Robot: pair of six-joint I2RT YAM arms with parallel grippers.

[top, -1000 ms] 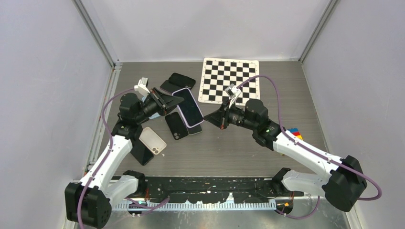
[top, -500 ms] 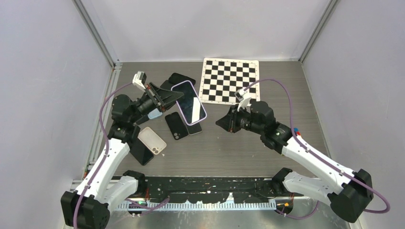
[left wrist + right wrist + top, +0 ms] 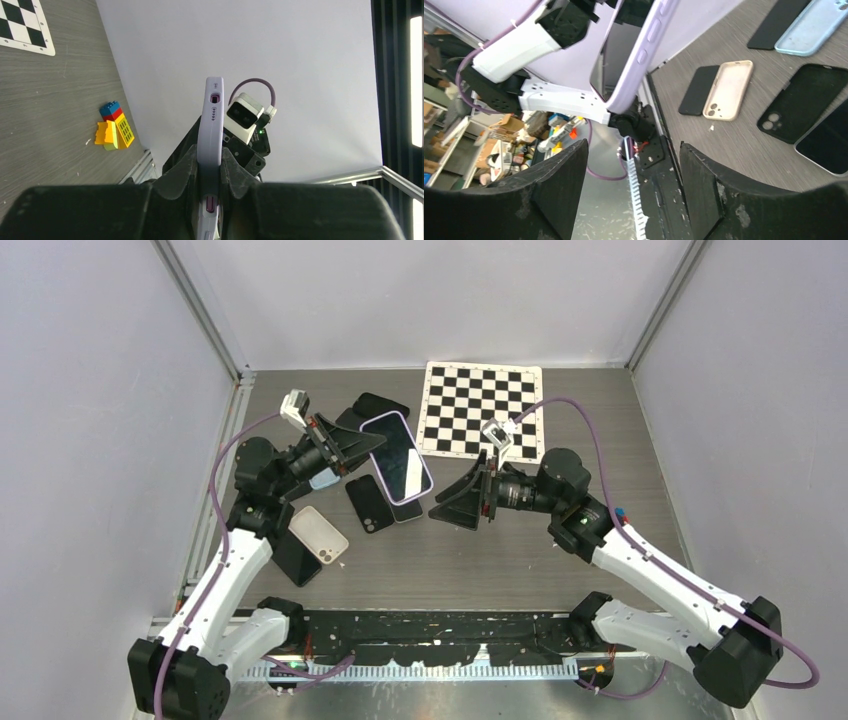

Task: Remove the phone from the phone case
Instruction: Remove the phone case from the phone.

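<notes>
A phone (image 3: 393, 452) with a dark screen sits in a lilac phone case (image 3: 385, 415), held up off the table. My left gripper (image 3: 364, 447) is shut on its left end. In the left wrist view the case's edge (image 3: 213, 120) stands upright between the fingers of the left gripper (image 3: 210, 172). My right gripper (image 3: 446, 503) is open just right of the phone's lower end, not touching it. In the right wrist view the right gripper (image 3: 633, 150) holds nothing, and the cased phone (image 3: 636, 55) hangs above and beyond its fingertips.
On the table below lie a cream case (image 3: 320, 534) on a black phone (image 3: 295, 560), a black case (image 3: 370, 504), a light blue case (image 3: 322, 479) and another black phone (image 3: 381, 405). A checkerboard (image 3: 482, 408) lies at the back. Toy bricks (image 3: 114, 132) sit at the right.
My right gripper has gone from shut to open; it pulled back, then came forward toward the phone's lower end. The left gripper raised the cased phone a little.
</notes>
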